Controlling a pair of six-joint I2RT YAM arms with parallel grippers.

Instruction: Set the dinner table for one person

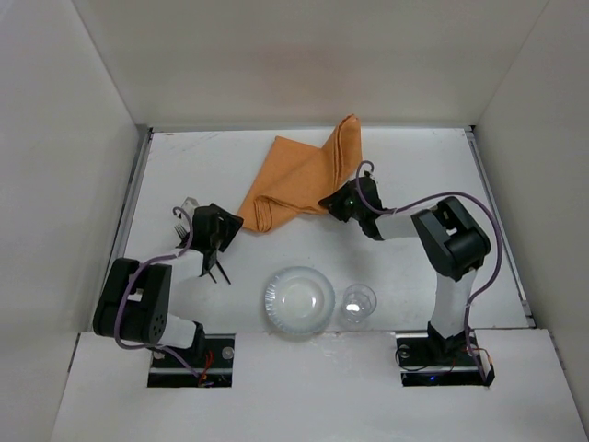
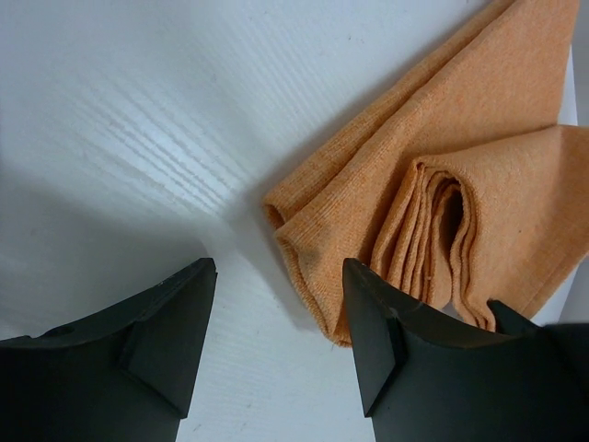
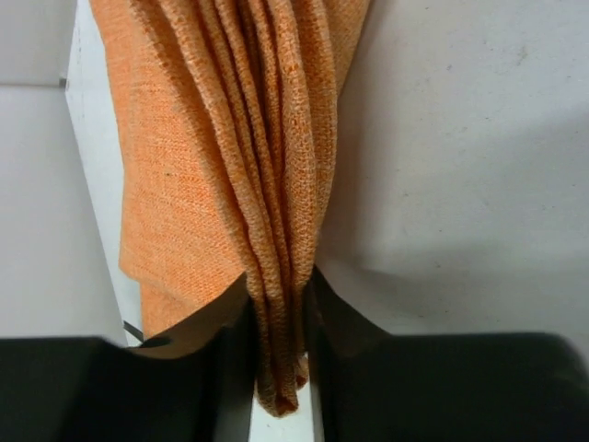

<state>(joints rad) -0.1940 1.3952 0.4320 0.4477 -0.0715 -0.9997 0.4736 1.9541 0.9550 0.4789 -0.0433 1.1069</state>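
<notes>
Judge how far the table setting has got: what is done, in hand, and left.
Done: plate and glass stand side by side near the front. In hand: the right gripper is shut on the bunched cloth; the left gripper is open by its folded corner. Left, likely: laying the cloth flat and placing the fork, now by the left edge.
</notes>
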